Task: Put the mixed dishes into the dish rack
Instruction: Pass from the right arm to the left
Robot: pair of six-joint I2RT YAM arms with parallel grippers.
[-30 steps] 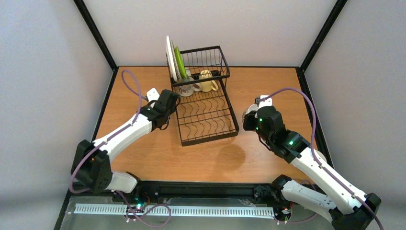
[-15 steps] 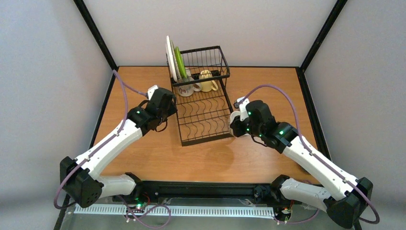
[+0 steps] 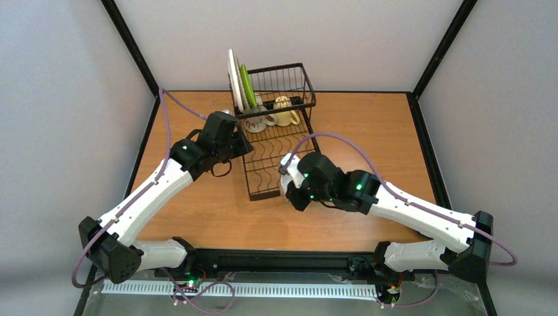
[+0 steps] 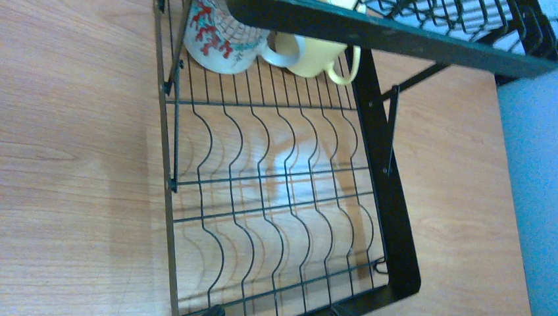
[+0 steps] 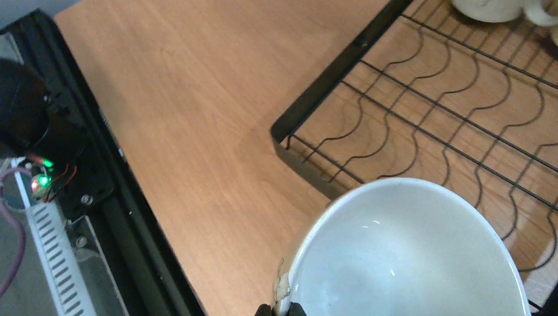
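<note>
right hand (image 5: 281, 308) clamped on white bowl (image 5: 401, 257) rim; left hand (image 3: 233, 141): cannot tell.

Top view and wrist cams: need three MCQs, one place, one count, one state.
1. The white bowl is: A on the table. B in the right hand, over the flat tray's near corner. C in the wire basket.
2. Mugs in the dish rack? A none. B one. C two.
3. The lime-green plate is: A standing on edge. B lying flat. C face down.
Key: B, right wrist view shows it gripped there; C, floral mug plus yellow mug; A, upright at the rack's far end.
</note>
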